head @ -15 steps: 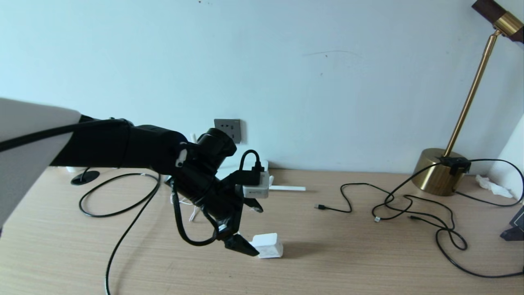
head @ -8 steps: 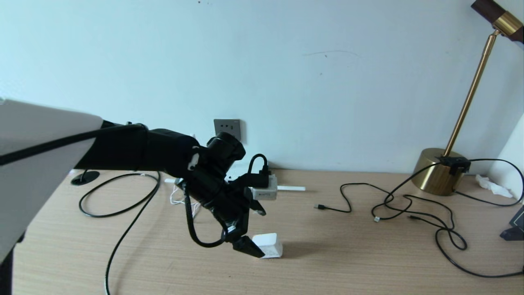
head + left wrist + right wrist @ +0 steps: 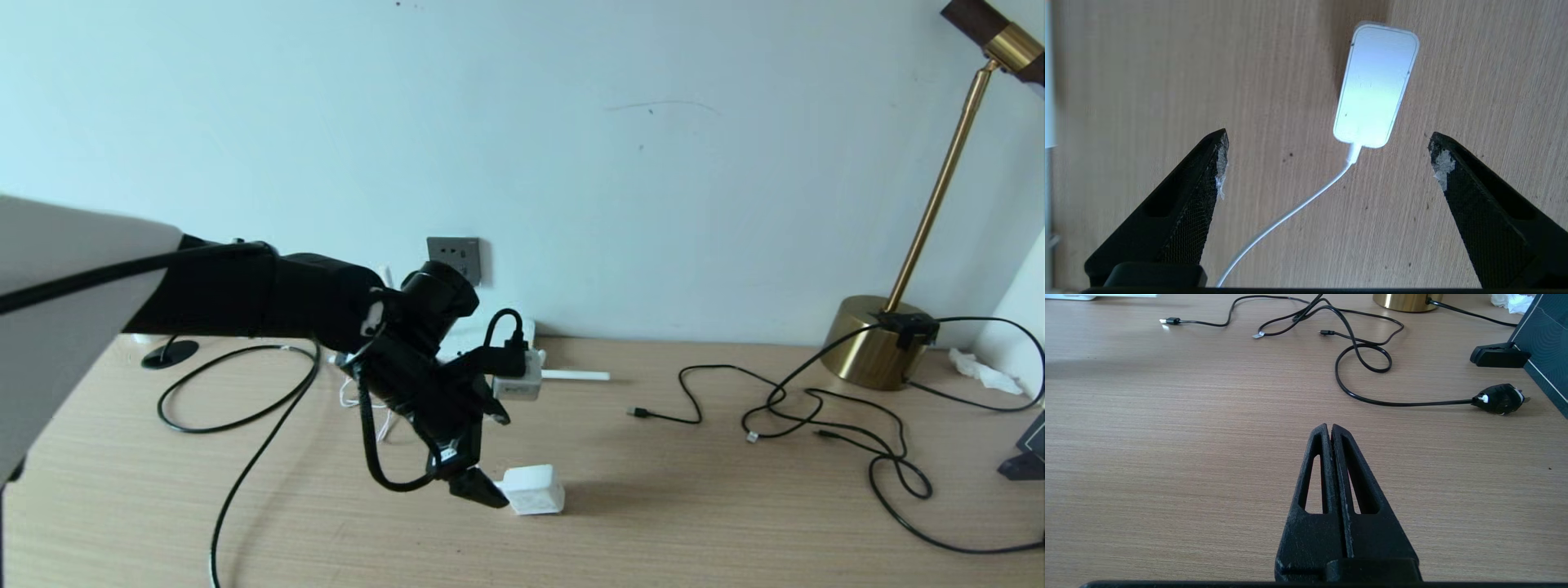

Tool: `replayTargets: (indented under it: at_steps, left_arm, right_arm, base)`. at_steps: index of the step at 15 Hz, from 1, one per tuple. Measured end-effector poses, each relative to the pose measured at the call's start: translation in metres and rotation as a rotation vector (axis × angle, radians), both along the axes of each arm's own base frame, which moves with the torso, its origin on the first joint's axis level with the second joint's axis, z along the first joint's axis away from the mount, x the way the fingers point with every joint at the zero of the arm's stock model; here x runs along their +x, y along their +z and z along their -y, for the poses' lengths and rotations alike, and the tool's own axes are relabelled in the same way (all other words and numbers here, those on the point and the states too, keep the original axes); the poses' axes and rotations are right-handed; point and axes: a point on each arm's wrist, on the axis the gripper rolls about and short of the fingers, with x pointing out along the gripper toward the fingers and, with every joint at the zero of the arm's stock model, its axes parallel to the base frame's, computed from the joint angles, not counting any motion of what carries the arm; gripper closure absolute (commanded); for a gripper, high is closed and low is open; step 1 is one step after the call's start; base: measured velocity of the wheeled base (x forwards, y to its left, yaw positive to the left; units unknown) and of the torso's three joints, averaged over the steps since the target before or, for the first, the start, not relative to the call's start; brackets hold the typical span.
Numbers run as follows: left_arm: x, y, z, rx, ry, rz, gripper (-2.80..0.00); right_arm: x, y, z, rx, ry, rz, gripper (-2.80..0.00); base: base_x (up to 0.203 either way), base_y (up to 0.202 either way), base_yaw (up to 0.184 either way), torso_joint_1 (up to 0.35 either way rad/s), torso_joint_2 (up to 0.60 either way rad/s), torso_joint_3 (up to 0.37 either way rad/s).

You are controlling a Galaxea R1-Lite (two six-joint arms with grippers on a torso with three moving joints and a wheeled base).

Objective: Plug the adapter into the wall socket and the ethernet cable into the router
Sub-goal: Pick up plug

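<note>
Left end effector (image 3: 1327, 163) spread wide, holding nothing, poised above adapter (image 3: 1376, 85) lying mid-table (image 3: 735, 506), nearer the front edge. Best lowered squarely, clamping both flat sides, clear of cord (image 3: 1286, 216).

Home-office or study corner, likely domestic room. Light wood-grain surface (image 3: 735, 506) pushed against plain pale painted wall (image 3: 571, 122). Dark grey wall socket (image 3: 454, 259) set low in wall, just above surface edge. Brass lamp (image 3: 878, 343) with round gold base and slim stem at right, decorative rather than industrial. Thin black cables (image 3: 816, 408) lie loose across surface near lamp. White router (image 3: 522, 351) at wall below socket, partly hidden by arm. Crumpled tissue (image 3: 984, 371) near lamp base. Dark panel (image 3: 1547, 347) on clip stand at right edge.
</note>
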Motion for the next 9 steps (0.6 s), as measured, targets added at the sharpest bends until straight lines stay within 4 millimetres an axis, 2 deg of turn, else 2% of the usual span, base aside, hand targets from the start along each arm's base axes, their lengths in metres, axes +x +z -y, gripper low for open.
replayTargets:
  at_steps: [4,9]
  left_arm:
    - [-0.009,0.021,-0.005,-0.02,0.0,0.052,-2.8]
    - [-0.031,0.046,-0.017,-0.045,-0.01,0.102,-2.8]
  right_arm:
    - [0.0,0.0,0.0,0.0,0.0,0.0,0.0]
    - [0.0,0.0,0.0,0.0,0.0,0.0,0.0]
  base:
    - [0.0,0.0,0.0,0.0,0.0,0.0]
    - [0.0,0.0,0.0,0.0,0.0,0.0]
